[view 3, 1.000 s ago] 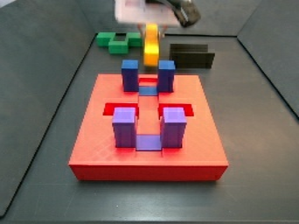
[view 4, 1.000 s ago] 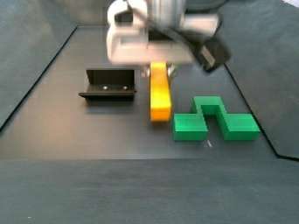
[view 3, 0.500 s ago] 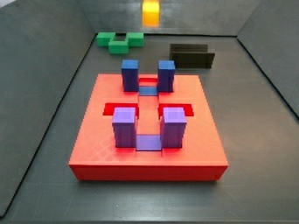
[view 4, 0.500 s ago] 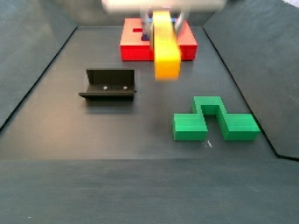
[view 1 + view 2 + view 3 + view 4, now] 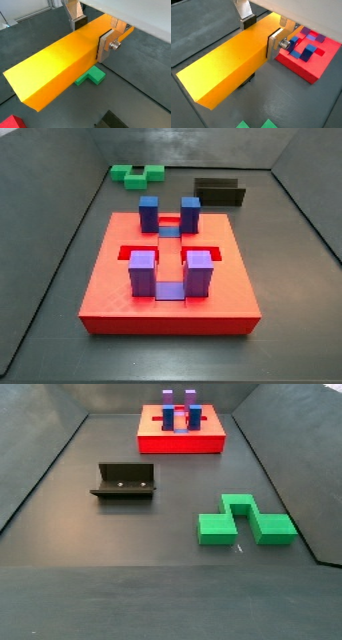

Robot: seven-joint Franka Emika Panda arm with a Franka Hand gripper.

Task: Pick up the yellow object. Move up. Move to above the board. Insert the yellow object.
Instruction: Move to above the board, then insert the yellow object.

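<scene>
Gripper (image 5: 91, 31) shows only in both wrist views, out of frame in both side views. Its silver fingers (image 5: 107, 45) are closed onto the yellow object (image 5: 63, 62), pressed flat against its two long sides, so the bar is clamped between them, off the floor. Same grip in a wrist view (image 5: 260, 32), bar (image 5: 231, 67) running lengthwise away from the fingers (image 5: 275, 44).

Landmark: the board (image 5: 170, 278). In a side view it lies flat on the dark floor, nearest the camera, with purple posts (image 5: 142, 270) on its near part and blue posts (image 5: 148, 211) on its far part. Beyond the board, the fixture (image 5: 221, 191) to the far right and the green block (image 5: 135, 173) to the far left, both apart from it.

In a side view from the opposite end, green block (image 5: 245, 521) is nearest, fixture (image 5: 124, 480) next, board (image 5: 181, 439) farthest.

In a wrist view the board (image 5: 312, 56) lies on the floor below, beside the held bar. In a wrist view the green block (image 5: 91, 77) lies under the bar, with a board corner (image 5: 11, 122) at the frame edge.
</scene>
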